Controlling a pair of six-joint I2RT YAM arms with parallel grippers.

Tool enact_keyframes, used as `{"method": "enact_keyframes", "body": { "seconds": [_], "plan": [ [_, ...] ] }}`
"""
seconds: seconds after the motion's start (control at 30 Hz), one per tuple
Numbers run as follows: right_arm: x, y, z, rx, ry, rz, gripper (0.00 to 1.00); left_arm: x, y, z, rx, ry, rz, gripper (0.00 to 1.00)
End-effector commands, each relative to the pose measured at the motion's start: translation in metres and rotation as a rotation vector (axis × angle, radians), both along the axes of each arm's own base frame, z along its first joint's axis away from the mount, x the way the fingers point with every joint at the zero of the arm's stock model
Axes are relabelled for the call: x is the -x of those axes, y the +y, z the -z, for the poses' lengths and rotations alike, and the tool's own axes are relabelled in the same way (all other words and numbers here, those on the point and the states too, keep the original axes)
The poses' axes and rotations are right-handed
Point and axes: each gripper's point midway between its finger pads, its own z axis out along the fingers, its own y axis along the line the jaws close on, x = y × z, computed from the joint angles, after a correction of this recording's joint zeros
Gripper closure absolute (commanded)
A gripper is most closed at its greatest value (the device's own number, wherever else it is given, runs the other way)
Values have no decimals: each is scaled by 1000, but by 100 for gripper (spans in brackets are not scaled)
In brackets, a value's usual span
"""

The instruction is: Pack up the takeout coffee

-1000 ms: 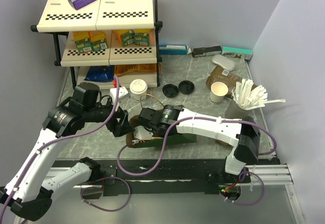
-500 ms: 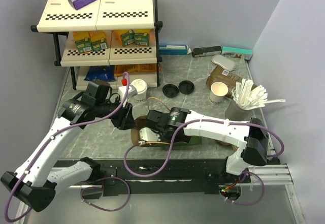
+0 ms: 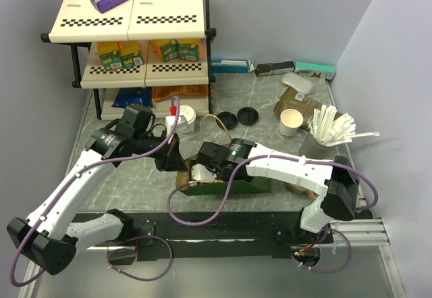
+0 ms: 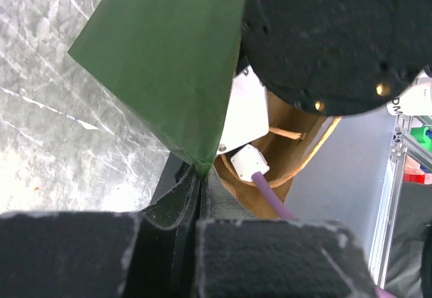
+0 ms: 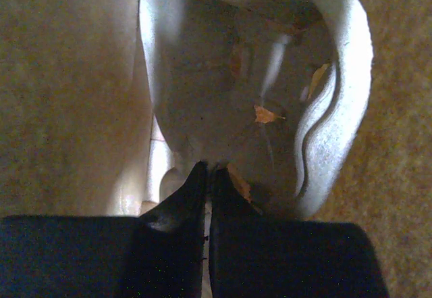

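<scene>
takeout coffee cup [image 5: 270, 88], white paper, is inside the green paper bag [image 3: 229, 187] lying on the table [image 3: 128, 176]; its rim looks squashed. right end effector [image 5: 208, 176] reaches into the bag mouth, clenched on the cup's rim. left end effector [image 4: 200, 176] is clenched on the bag's green edge. second open cup [image 3: 291, 122] stands at the right beside the tumbler of white sticks [image 3: 324, 136]. lidded cup [image 3: 183, 118] stands near the shelf [image 3: 135, 14].

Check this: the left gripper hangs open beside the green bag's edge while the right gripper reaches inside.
No. The left gripper is shut on the green bag's edge, not open beside it, as the left wrist view shows. The right gripper does reach inside.
</scene>
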Motion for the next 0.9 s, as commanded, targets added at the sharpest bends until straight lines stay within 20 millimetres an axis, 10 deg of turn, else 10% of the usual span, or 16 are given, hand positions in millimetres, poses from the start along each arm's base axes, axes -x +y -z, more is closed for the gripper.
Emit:
{"method": "enact_keyframes", "body": {
  "seconds": [0.0,0.53,0.87],
  "plan": [
    [-5,-20,-21,-25,-25,83,100,10,-6,-11,57,-5,54,99],
    [-7,3,-21,-35,60,94,100,10,-8,-74,139,-121,53,99],
    [6,11,0,-77,140,95,100,4,-14,-56,149,-94,51,99]
  ]
}}
